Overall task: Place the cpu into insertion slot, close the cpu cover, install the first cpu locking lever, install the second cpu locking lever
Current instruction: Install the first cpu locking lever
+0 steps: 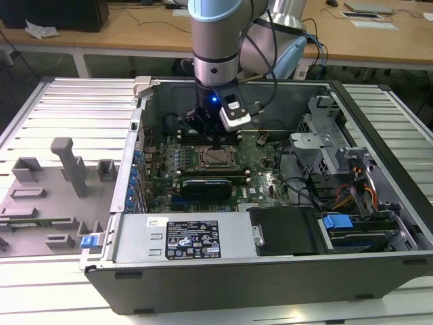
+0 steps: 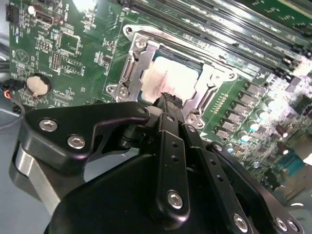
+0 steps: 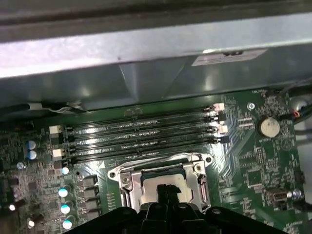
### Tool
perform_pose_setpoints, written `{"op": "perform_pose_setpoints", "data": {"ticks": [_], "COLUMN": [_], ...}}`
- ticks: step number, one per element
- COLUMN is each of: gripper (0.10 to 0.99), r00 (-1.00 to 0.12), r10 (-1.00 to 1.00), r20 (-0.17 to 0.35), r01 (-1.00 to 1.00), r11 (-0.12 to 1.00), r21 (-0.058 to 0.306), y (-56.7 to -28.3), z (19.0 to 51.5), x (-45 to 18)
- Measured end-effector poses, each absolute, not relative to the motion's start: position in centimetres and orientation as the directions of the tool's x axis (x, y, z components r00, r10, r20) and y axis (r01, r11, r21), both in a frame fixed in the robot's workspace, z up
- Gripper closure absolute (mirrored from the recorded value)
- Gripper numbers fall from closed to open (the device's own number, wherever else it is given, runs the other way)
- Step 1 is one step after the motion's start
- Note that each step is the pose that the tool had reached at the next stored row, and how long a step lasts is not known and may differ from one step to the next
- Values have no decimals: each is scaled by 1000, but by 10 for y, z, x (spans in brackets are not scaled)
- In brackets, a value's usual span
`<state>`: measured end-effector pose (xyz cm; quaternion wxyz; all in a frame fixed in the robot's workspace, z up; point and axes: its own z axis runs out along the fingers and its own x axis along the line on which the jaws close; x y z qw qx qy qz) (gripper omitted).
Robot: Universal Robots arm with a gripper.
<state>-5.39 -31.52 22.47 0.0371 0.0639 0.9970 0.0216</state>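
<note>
- Computer case [image 1: 203,284]: fills the middle of the exterior view. Its walls hem in my arm [image 1: 215,47], which hangs from upper centre.
- Motherboard [image 1: 267,177]: centre of frame, crowded with parts.
- Gripper [image 2: 170,99]: fingers pressed together, holding nothing, tips at the chip's top. Whether they actually touch it I cannot confirm.
- Memory slots [image 3: 141,131]: just beside the socket, the nearest obstruction.
- Insertion slot [image 3: 145,176]: centre of the exterior view, under the gripper.
- Cpu cover [image 2: 130,68]: lying flat around the chip.
- Cpu [image 2: 173,78]: seated in the slot. Risk, in my judgement: an off-centre push could tilt it and bend contacts, or skid the tips onto the cover.
</note>
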Motion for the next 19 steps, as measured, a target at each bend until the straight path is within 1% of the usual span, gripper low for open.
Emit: {"op": "perform_pose_setpoints", "data": {"ticks": [9, 12, 15, 19], "gripper": [980, 980, 980, 980], "r00": [-993, -994, -994, -994], "r10": [97, 92, 92, 92], "r20": [-67, -66, -66, -66], "r01": [95, 91, 91, 91], "r11": [995, 995, 995, 995], "r21": [30, 28, 29, 29], "y": [-327, -328, -328, -328], "z": [225, 225, 233, 233], "x": [-54, -54, -54, -54]}}
